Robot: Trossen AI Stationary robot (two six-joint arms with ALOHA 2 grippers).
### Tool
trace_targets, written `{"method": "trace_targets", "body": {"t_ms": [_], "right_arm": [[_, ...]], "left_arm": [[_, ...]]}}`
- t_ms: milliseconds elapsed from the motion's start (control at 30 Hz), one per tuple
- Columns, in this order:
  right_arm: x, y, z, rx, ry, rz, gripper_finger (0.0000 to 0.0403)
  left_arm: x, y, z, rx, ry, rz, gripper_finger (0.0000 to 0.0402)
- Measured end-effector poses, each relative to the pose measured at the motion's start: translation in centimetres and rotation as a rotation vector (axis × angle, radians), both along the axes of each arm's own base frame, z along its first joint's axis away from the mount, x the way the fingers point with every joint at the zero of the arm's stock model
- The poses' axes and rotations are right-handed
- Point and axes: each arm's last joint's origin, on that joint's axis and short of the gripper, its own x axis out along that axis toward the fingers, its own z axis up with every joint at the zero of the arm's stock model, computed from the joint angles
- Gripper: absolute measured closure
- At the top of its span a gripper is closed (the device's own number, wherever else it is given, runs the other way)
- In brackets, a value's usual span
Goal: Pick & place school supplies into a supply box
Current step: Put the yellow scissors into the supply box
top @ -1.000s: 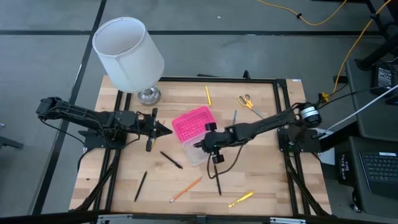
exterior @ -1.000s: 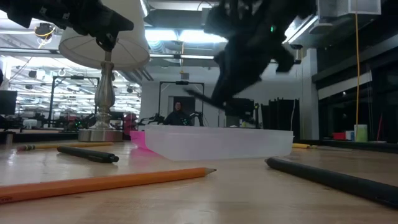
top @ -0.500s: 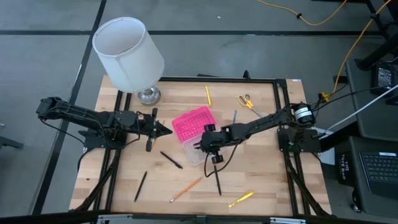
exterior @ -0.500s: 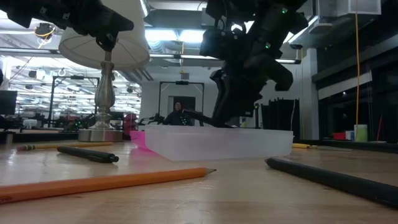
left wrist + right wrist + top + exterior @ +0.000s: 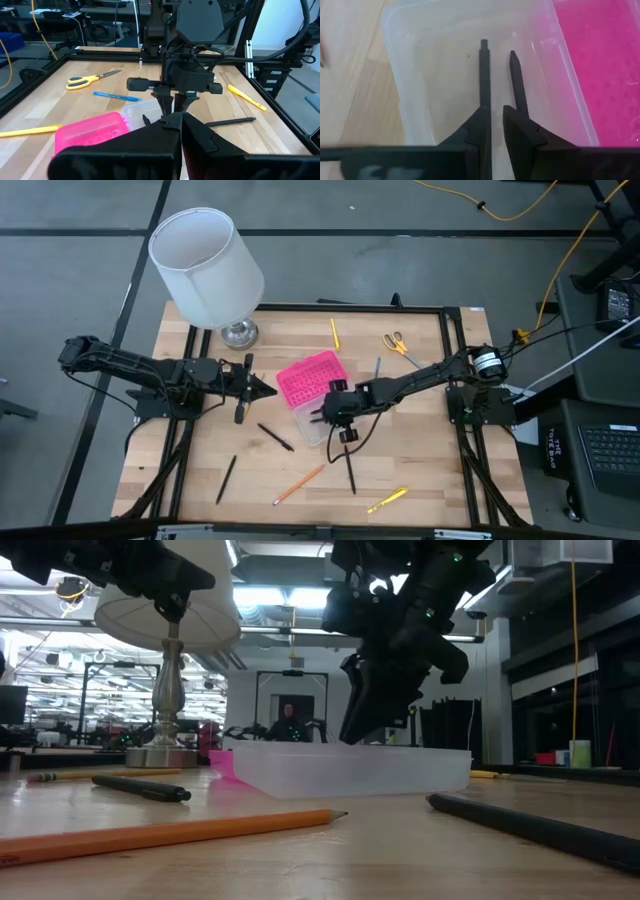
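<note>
From above, the right gripper (image 5: 322, 415) hangs over the clear base of the supply box (image 5: 310, 390), which lies open at the middle of the table with its pink lid to the back; the left gripper (image 5: 268, 388) waits just beside that lid, fingers closed on nothing. At table height, the right gripper (image 5: 360, 725) reaches down to the box rim. The left wrist view shows scissors (image 5: 85, 79) and a blue pen (image 5: 117, 96) close together behind the box. In the right wrist view a black pen (image 5: 484, 75) lies between slightly parted fingers (image 5: 517, 82), inside the base; I cannot tell if it is free already. If the arm rises too early, the pen could be dragged out again
</note>
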Motion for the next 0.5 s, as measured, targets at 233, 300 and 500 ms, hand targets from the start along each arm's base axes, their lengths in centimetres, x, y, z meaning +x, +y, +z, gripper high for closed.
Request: {"method": "trace_targets", "body": {"t_ms": [233, 300, 500], "right_arm": [[-0.4, -0.1, -0.1, -0.009, 0.037, 0.004, 0.0337], [-0.6, -0.2, 0.4, -0.01, 0.038, 0.003, 0.0337], [-1.5, -0.5, 2.5, -0.007, 0.021, -0.001, 0.0336]], "left_arm": [[0.0, 0.0, 0.0, 0.0, 0.0, 0.001, 0.0398], [0.0, 0.0, 0.0, 0.0, 0.0, 0.0, 0.0398], [0.0, 0.0, 0.0, 0.0, 0.002, 0.0, 0.0398]]}}
